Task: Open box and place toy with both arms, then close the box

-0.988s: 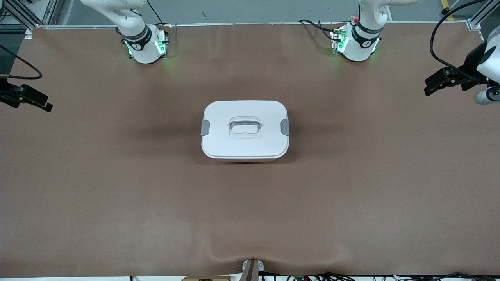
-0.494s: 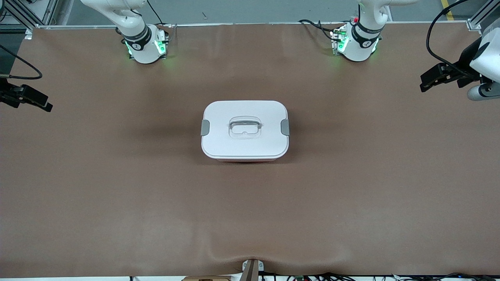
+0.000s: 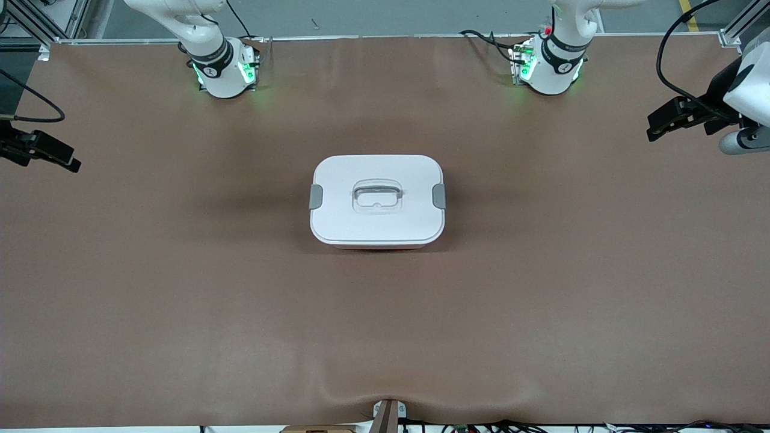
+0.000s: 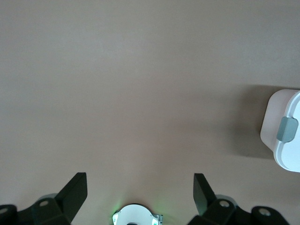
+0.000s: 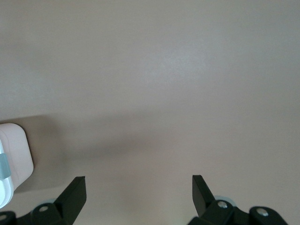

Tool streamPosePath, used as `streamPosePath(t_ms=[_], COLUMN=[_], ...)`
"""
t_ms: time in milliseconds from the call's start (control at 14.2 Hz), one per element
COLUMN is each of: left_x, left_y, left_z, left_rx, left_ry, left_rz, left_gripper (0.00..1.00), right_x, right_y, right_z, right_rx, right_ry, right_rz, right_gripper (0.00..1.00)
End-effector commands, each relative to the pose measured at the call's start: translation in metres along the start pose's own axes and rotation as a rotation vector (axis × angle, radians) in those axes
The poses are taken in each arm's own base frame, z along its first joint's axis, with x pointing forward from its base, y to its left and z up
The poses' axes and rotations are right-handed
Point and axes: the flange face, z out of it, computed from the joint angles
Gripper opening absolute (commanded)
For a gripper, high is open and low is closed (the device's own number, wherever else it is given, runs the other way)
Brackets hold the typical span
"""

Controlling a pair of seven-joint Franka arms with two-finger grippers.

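Observation:
The box (image 3: 377, 200) stands in the middle of the table with its white lid on, a grey clip (image 3: 316, 196) at one end and another (image 3: 439, 196) at the other, and the clear handle (image 3: 376, 196) in its recess. The toy is out of view. My left gripper (image 3: 656, 127) hangs open and empty over the left arm's end of the table; its wrist view shows the box's end (image 4: 283, 136) past the open gripper (image 4: 139, 187). My right gripper (image 3: 71, 162) hangs open and empty over the right arm's end; its wrist view (image 5: 138, 187) shows a corner of the box (image 5: 16, 152).
Brown cloth covers the table (image 3: 180, 288). The right arm's base (image 3: 224, 69) and the left arm's base (image 3: 550, 66) stand along the edge farthest from the front camera. A small bracket (image 3: 388, 415) sits at the nearest edge.
My left gripper has shifted a little away from the front camera and toward the box, then stopped. The right gripper and the box have not moved.

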Motion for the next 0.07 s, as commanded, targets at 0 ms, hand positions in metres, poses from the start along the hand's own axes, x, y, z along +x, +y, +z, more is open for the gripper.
streamPosePath(t_ms=[0], left_x=[-0.0078], left_y=[-0.0010], left_z=[-0.0063], left_rx=[-0.005], left_ry=[-0.003], left_rz=[0.019], left_gripper=[1.00], right_x=[-0.0029], right_y=[0.0035], right_z=[-0.0040], right_rx=[0.001], right_ry=[0.002], right_rz=[0.013], right_gripper=[1.00])
